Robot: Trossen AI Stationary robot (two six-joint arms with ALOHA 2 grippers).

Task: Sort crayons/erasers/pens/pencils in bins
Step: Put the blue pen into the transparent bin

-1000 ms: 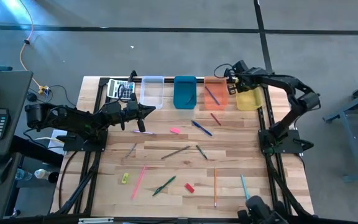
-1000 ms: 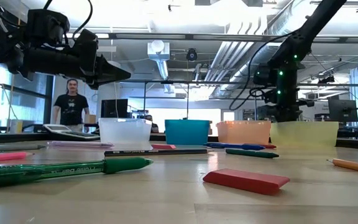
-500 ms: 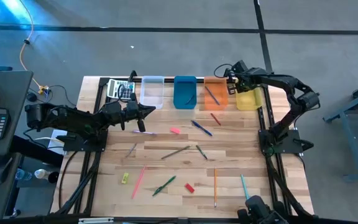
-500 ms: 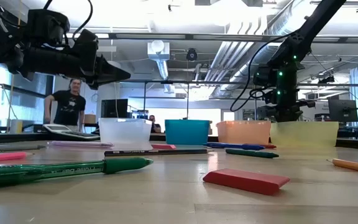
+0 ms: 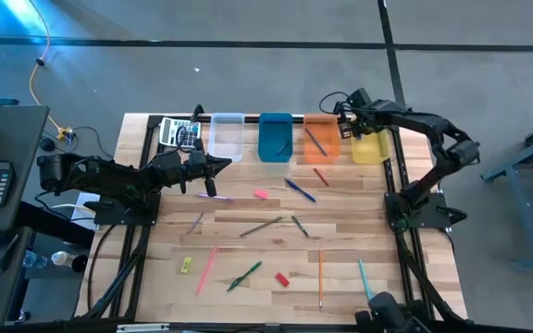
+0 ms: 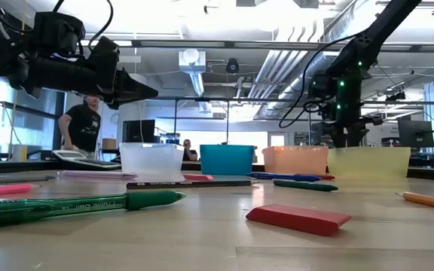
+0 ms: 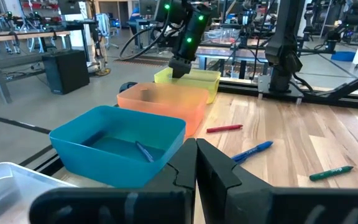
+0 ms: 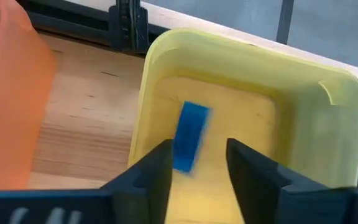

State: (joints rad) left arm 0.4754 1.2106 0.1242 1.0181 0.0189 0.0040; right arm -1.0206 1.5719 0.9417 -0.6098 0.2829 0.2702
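**Blue eraser lands in yellow bin**

Pictured from the right wrist: blue eraser (image 8: 189, 136) blurred inside the yellow bin (image 8: 334, 155), between the parted fingers of the right gripper (image 8: 196, 163), nothing clamped. Seen from above, right gripper (image 5: 349, 109) poised over the yellow bin (image 5: 370, 147) at the far edge of the table (image 5: 340, 222). Left gripper (image 5: 218, 166) parked near the clear bin (image 5: 226, 136), fingers pressed together and empty, pointing toward the blue bin (image 7: 114, 149).

Judged from this: release underway or just done, so best lifted straight up, fingers kept parted, clear of both bin rims before any sideways swing. A low exit likely to clip the yellow wall or nudge the orange one.

Still loose on the boards: pink eraser (image 5: 260, 194) mid-table, red eraser (image 5: 282, 278) and yellow eraser (image 5: 186, 265) toward the near edge, plus pens and pencils scattered between. Open wood wide in the centre; tightest room along the row of 4 bins, with the calculator (image 5: 180, 133) beside the clear one. Yellow bin close to the right arm's frame rail, little margin there.
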